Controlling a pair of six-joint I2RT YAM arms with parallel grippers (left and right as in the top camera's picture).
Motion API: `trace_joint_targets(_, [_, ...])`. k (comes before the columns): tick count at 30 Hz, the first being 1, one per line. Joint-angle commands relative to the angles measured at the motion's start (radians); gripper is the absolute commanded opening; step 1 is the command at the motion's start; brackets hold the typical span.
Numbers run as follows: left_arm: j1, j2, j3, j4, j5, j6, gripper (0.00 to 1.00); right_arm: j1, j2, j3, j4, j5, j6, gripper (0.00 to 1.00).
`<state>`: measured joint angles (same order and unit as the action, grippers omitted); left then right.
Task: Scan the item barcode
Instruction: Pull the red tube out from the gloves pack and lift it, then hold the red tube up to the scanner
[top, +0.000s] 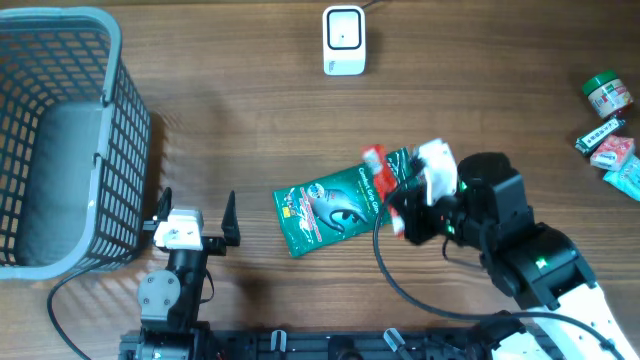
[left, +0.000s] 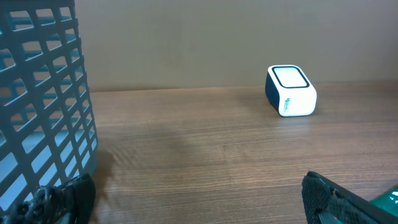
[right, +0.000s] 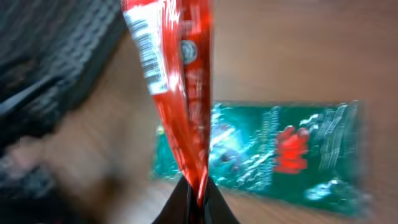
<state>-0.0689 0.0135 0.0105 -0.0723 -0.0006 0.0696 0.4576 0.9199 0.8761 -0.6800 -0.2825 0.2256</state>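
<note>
**Red packet pinched in your right gripper, over the green one**

Your right gripper (top: 398, 200) is pressed together on a red packet (top: 374, 157). In the right wrist view, the fingers meet at the bottom edge and nip the packet's lower end (right: 180, 93). The packet stands edge-on to that camera, and you can see a barcode strip near its upper left, though it is blurred. The packet is held above a green packet (top: 335, 205), which lies flat on the table (top: 250, 120) near the middle.

The scanner (top: 343, 40) sits at the far edge of the table, well apart from the red packet, with its window facing up.

Your left gripper (top: 197, 212) is spread wide and holds nothing. It is just beside the basket (top: 60, 140). A jar (top: 607, 93) and a few small packets (top: 612, 150) lie at the far right.
</note>
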Motion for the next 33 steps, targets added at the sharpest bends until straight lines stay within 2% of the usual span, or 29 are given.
trace_joint_targets(1, [0.003, -0.009, -0.005, -0.003, 0.015, -0.006, 1.0, 0.003, 0.1, 0.015, 0.155, 0.408, -0.016, 0.05])
trace_joint_targets(4, [0.003, -0.009, -0.005, -0.003, 0.015, -0.006, 1.0, 0.003, 0.217, 0.015, 0.345, 0.504, -0.065, 0.05])
trace_joint_targets(6, [0.004, -0.009, -0.005, -0.003, 0.015, -0.006, 1.0, 0.003, 0.332, 0.015, 0.523, 0.538, -0.149, 0.05])
trace_joint_targets(9, [0.004, -0.009, -0.005, -0.003, 0.015, -0.006, 1.0, 0.003, 0.497, 0.015, 0.798, 0.698, -0.265, 0.05])
trace_joint_targets(14, [0.004, -0.009, -0.005, -0.003, 0.015, -0.006, 1.0, 0.003, 0.797, 0.04, 1.25, 0.815, -0.62, 0.05])
trace_joint_targets(18, [0.004, -0.009, -0.005, -0.003, 0.015, -0.006, 1.0, 0.003, 0.969, 0.16, 1.335, 0.869, -0.847, 0.05])
trace_joint_targets(21, [0.004, -0.009, -0.005, -0.003, 0.015, -0.006, 1.0, -0.006, 1.082, 0.297, 1.352, 0.908, -0.944, 0.05])
trace_joint_targets(24, [0.003, -0.009, -0.005, -0.003, 0.015, -0.006, 1.0, -0.02, 1.165, 0.438, 1.333, 0.869, -0.962, 0.05])
trace_joint_targets(26, [0.004, -0.009, -0.005, -0.002, 0.015, -0.006, 1.0, -0.028, 1.193, 0.494, 1.272, 0.77, -0.959, 0.05])
trace_joint_targets(33, [0.004, -0.009, -0.005, -0.003, 0.015, -0.006, 1.0, -0.03, 1.292, 0.529, 1.248, 0.722, -0.977, 0.05])
